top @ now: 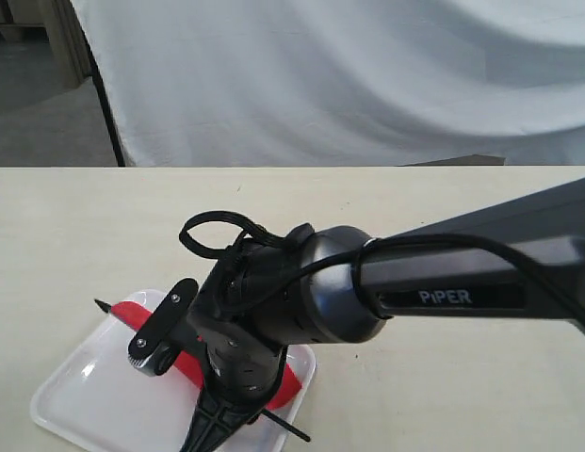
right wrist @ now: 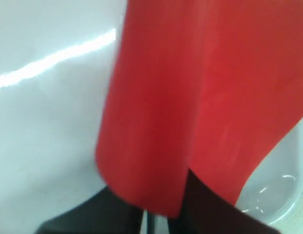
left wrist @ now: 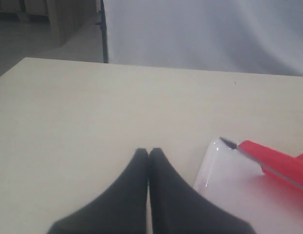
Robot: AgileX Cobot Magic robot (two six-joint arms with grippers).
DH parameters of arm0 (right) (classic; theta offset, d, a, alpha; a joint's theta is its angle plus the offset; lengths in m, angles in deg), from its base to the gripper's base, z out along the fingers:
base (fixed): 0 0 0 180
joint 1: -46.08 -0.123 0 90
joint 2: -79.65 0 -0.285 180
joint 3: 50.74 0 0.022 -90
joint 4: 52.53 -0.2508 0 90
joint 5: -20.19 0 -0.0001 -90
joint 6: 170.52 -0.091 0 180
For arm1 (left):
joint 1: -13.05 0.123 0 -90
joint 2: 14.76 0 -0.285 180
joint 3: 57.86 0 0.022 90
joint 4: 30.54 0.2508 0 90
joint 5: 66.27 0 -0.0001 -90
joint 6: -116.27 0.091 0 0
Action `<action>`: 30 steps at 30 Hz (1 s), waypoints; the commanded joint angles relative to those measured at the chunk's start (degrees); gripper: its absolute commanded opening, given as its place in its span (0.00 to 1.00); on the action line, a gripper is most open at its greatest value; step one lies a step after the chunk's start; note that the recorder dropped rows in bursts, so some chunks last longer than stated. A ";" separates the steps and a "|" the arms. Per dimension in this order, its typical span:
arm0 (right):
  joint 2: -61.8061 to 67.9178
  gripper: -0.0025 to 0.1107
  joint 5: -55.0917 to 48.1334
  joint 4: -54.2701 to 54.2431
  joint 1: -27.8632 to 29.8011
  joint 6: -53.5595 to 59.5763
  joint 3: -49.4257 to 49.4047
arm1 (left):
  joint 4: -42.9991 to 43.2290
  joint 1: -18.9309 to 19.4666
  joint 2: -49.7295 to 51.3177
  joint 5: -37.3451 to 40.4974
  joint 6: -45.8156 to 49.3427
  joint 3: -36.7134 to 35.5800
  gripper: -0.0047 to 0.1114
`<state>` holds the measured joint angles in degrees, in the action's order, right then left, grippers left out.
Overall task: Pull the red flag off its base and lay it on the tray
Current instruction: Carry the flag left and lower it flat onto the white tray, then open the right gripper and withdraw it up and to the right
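Observation:
The red flag (top: 130,313) lies slantwise across the white tray (top: 75,395), its pointed tip past the tray's far left rim and its stick end past the near right rim. My right gripper (top: 217,426) reaches across and points down over the flag's middle. In the right wrist view the red cloth (right wrist: 180,97) covers the middle and upper right of the frame over the tray (right wrist: 44,122). There the right gripper (right wrist: 154,214) has its jaws nearly together on the flag. My left gripper (left wrist: 149,152) is shut and empty beside the tray (left wrist: 224,187) and flag (left wrist: 278,163). The base is out of view.
The pale wooden table (top: 443,395) stretches right and behind the tray. A white cloth backdrop (top: 367,75) hangs past the far edge. The right arm's body (top: 443,282) crosses from the right above the table.

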<state>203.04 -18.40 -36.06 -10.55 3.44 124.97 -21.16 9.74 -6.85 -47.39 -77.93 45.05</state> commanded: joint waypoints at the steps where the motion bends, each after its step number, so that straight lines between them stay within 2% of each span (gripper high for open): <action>1: -0.04 0.44 -0.33 2.01 -0.09 -2.06 0.28 | -0.26 0.03 -0.13 -0.53 0.28 -0.13 0.04; 4: -0.57 0.59 -0.33 2.01 -0.09 -2.06 0.28 | -0.26 0.03 -0.13 -0.53 0.28 -0.13 0.04; 17: -13.81 0.58 -6.28 1.56 -0.19 -2.20 0.28 | -0.26 0.03 -0.13 -0.53 0.28 -0.13 0.04; 18: -14.91 0.51 -6.87 1.43 -0.19 -2.29 -0.01 | -0.26 0.03 -0.13 -0.53 0.28 -0.13 0.04; 19: -15.72 0.37 -6.74 1.58 -0.19 -2.29 -1.22 | -0.26 0.03 -0.13 -0.53 0.28 -0.13 0.04; 20: -16.05 0.30 -6.74 1.81 -0.09 -2.13 -1.88 | -0.26 0.03 -0.13 -0.53 0.28 -0.13 0.04; 21: -16.33 0.10 -6.74 2.96 -0.09 -2.13 -3.59 | -0.26 0.03 -0.13 -0.53 0.28 -0.13 0.04; 22: -16.33 0.01 -6.98 3.11 0.01 -2.13 -4.26 | -0.26 0.03 -0.13 -0.53 0.28 -0.13 0.04; 25: -16.61 0.03 -8.12 3.25 1.52 -1.74 -5.90 | -0.26 0.03 -0.13 -0.53 0.28 -0.13 0.04; 28: -19.36 0.03 -11.36 3.14 9.17 -1.77 -6.49 | -0.26 0.03 -0.13 -0.53 0.28 -0.13 0.04; 29: -21.24 0.03 -12.97 2.86 14.13 -2.24 -6.49 | -0.26 0.03 -0.13 -0.53 0.28 -0.13 0.04; 30: -22.12 0.03 -13.55 2.50 16.38 -2.24 -6.49 | -0.26 0.03 -0.13 -0.53 0.28 -0.13 0.04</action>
<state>183.77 -29.30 -33.65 0.03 1.57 118.57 -21.16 9.74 -6.85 -47.39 -77.93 45.05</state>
